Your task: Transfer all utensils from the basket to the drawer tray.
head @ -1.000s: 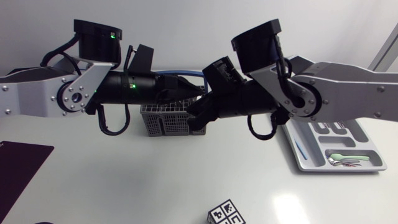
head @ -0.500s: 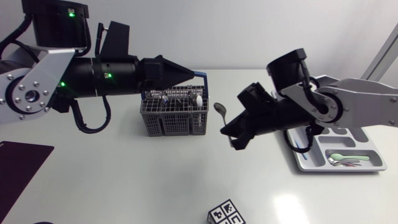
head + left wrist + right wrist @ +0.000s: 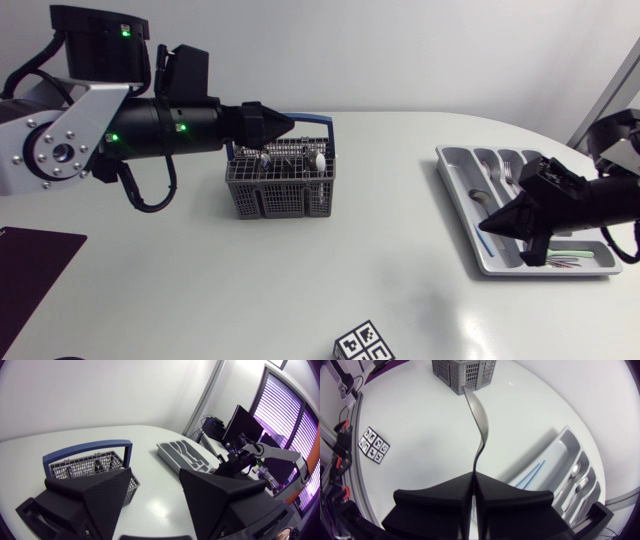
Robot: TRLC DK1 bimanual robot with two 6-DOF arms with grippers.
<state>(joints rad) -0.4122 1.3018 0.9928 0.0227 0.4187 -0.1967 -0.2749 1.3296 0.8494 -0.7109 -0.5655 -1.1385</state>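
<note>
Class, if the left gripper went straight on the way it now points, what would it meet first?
Most likely the blue handle of the basket: the left gripper points at it from close by. Height is unclear, so it might pass just above.

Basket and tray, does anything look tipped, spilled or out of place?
Nothing stands out. The basket stands upright, the tray lies flat with utensils in its slots, and the right gripper is shut on a spoon.
</note>
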